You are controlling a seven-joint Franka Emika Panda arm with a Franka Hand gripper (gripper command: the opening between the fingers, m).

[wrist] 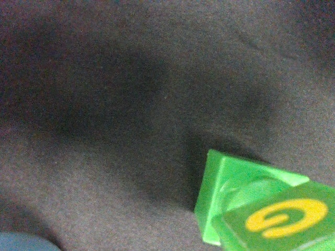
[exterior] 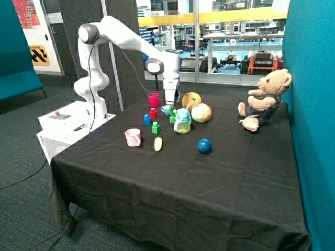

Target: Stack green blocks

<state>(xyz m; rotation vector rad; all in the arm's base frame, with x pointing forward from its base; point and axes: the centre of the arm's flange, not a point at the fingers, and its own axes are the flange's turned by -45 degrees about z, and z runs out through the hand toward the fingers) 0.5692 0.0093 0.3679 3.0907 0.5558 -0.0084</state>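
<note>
A small bright green plastic brick (wrist: 251,206) fills the wrist view's lower right; the gripper (exterior: 170,107), grip state unclear, could nudge the two-brick stack (exterior: 172,114).

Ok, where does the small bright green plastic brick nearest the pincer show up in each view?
Outside view: small bright green plastic brick just beside the pincer, by the pale green plastic jug.
Wrist view: likely the same brick, at the picture's edge, yellow-marked.
Shared landmark: the black fabric tablecloth.
</note>
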